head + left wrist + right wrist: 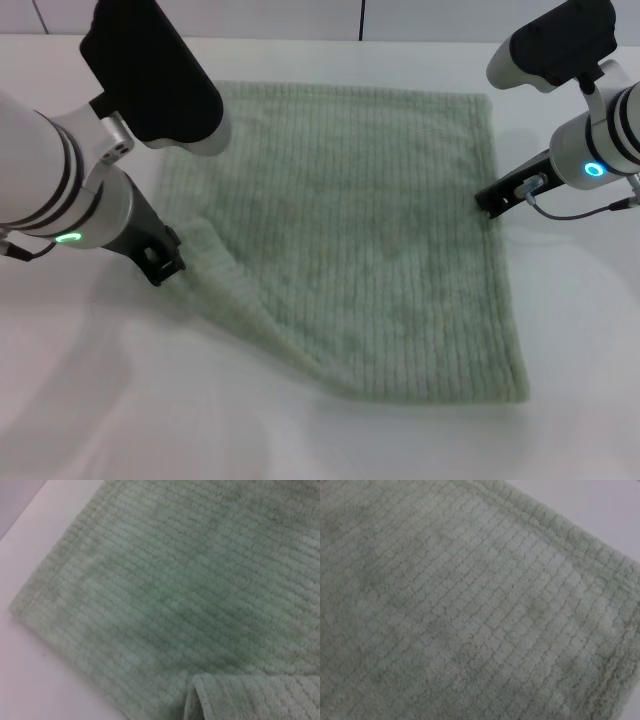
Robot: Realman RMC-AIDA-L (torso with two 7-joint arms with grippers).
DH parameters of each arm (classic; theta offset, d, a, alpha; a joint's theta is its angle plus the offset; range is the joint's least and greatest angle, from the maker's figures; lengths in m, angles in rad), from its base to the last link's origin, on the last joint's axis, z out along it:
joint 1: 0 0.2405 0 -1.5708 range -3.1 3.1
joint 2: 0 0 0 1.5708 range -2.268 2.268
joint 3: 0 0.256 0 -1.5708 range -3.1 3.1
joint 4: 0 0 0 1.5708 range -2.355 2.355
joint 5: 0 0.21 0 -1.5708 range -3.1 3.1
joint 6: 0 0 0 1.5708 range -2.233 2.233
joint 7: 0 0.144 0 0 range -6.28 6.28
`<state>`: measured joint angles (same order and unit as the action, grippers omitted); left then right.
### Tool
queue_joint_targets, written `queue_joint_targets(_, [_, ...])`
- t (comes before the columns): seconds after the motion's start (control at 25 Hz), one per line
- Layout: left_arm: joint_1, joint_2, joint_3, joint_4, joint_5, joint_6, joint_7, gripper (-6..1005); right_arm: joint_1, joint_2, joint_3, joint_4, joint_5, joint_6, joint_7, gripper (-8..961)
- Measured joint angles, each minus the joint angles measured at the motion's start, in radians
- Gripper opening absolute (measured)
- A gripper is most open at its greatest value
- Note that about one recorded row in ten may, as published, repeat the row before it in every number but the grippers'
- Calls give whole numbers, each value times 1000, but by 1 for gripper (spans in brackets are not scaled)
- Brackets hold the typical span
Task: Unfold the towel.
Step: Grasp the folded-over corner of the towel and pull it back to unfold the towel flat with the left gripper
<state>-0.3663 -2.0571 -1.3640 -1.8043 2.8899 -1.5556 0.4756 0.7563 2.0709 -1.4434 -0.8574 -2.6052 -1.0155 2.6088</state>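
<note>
The pale sage-green ribbed towel lies spread over the white table, nearly flat. Its near-left edge is lifted into a raised fold that runs diagonally toward the front. My left gripper is raised above the table, just left of that fold. My right gripper sits at the towel's right hem, about midway along it. In the left wrist view the towel fills most of the picture, with a turned-over flap. The right wrist view shows the towel and its hemmed edge.
The white table shows bare in front of and beside the towel, and also in the left wrist view and the right wrist view. A cable hangs by my right wrist.
</note>
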Motion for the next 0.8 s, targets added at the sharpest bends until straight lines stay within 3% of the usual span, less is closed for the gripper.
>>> queue_joint_targets(0.8, [-1, 9, -29, 36, 2, -99, 8, 26, 1, 0, 0, 3, -1, -3, 1, -1])
